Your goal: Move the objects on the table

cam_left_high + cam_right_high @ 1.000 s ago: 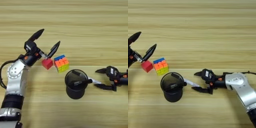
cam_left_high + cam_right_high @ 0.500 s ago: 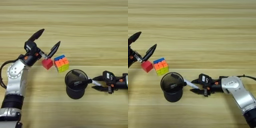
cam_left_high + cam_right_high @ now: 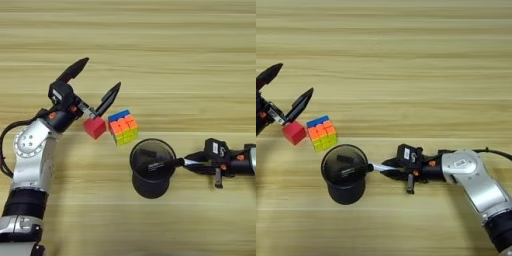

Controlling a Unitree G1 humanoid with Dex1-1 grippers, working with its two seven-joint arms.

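A small red cube point(image 3: 94, 127) lies on the table point(image 3: 165, 60), touching or nearly touching a multicoloured puzzle cube point(image 3: 123, 127) to its right. My left gripper point(image 3: 102, 72) hovers open just behind the red cube, its fingers spread wide and holding nothing. My right gripper point(image 3: 390, 168) comes in from the right, shut on a slim white-silver pen point(image 3: 378, 167). The pen lies nearly level, and its dark far end lies behind the black mesh cup point(image 3: 346, 172). A dark slim thing shows inside the cup; I cannot tell what it is.
The black mesh cup point(image 3: 152, 170) stands upright in front of the two cubes, a short gap from the puzzle cube. Bare wood stretches across the far half of the table and to the front right.
The right gripper has turned at the wrist and narrowed around the pen, and the pen's end is still behind the cup. The left arm and both cubes have not moved.
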